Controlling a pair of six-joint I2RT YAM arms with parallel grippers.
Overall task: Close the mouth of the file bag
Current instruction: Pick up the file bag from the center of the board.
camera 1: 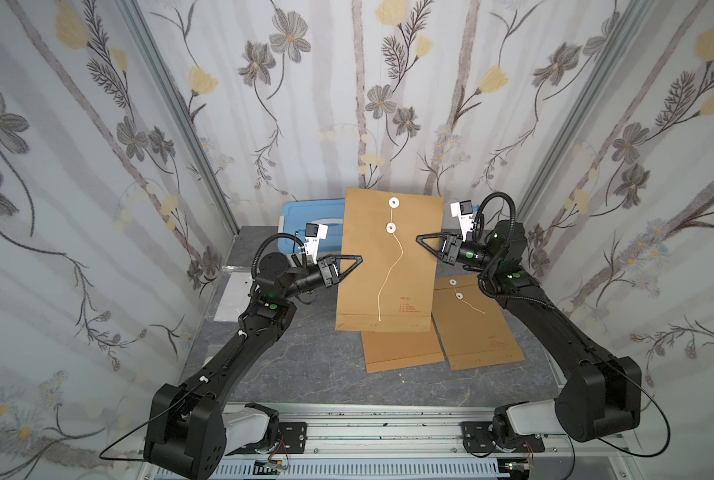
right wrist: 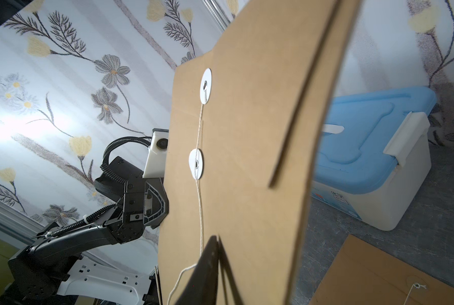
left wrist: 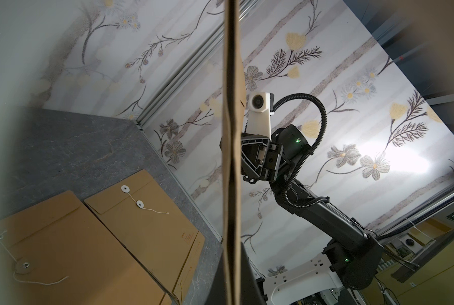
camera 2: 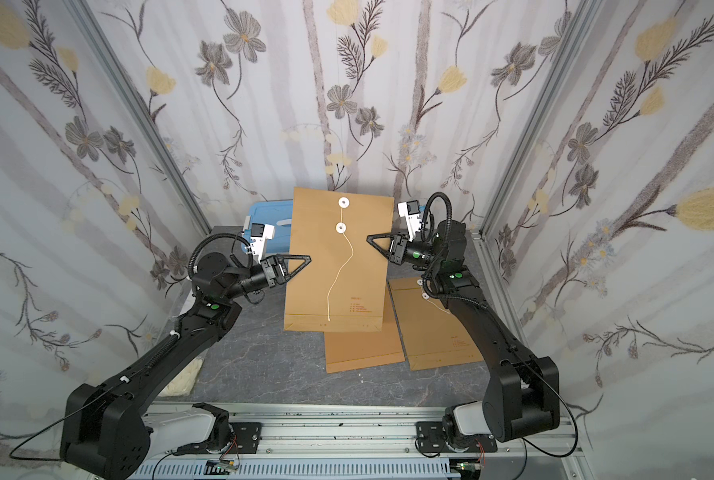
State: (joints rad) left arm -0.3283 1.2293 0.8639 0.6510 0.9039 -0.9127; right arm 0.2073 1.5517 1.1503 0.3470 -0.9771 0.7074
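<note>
The file bag [camera 1: 388, 266] [camera 2: 338, 266] is a brown paper envelope held upright above the grey table in both top views. Two white discs [camera 1: 393, 202] sit near its top. A white string [camera 1: 392, 270] runs from the upper disc past the lower one and hangs loose down the front. My left gripper [camera 1: 359, 259] [left wrist: 231, 277] is shut on the bag's left edge, seen edge-on in the left wrist view. My right gripper [camera 1: 419, 239] [right wrist: 215, 243] is closing on the right edge, one black finger on the front beside the string [right wrist: 200, 211], the other hidden behind.
Two more brown envelopes [camera 1: 403, 349] [camera 1: 475, 324] lie flat on the table below and right of the held bag. A blue-lidded box [camera 1: 309, 216] [right wrist: 366, 148] stands at the back left. A clear plastic sheet [camera 1: 232, 299] lies at the table's left edge. Flowered walls close three sides.
</note>
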